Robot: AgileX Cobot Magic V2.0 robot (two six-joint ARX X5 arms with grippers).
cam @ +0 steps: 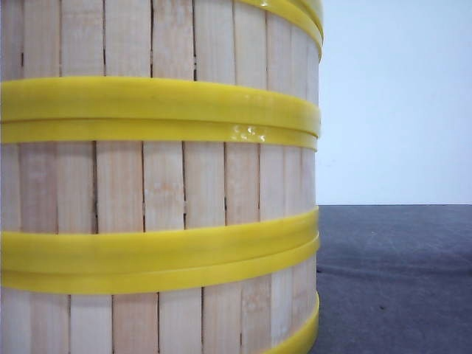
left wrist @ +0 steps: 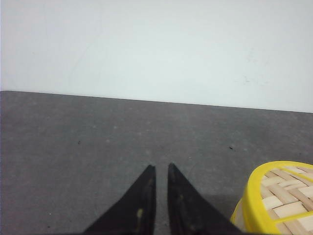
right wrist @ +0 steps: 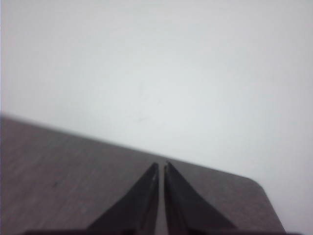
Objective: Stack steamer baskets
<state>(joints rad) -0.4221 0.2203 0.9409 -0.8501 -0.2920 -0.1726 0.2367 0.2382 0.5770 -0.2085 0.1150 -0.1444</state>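
The steamer baskets [cam: 158,184] stand one on top of another very close to the front camera and fill the left two thirds of that view. Pale vertical slats alternate with glossy yellow bands [cam: 158,110]. Their insides are hidden. In the left wrist view, a yellow-rimmed basket top with woven strips [left wrist: 283,196] shows just right of my left gripper [left wrist: 161,169]. The fingers of that gripper are nearly together, with nothing between them. My right gripper [right wrist: 161,166] is shut and empty over the dark table, with no basket in its view.
A dark grey table [cam: 398,280] runs to a white wall [cam: 398,96]. In the right wrist view a rounded table corner [right wrist: 257,188] lies just beyond the fingers.
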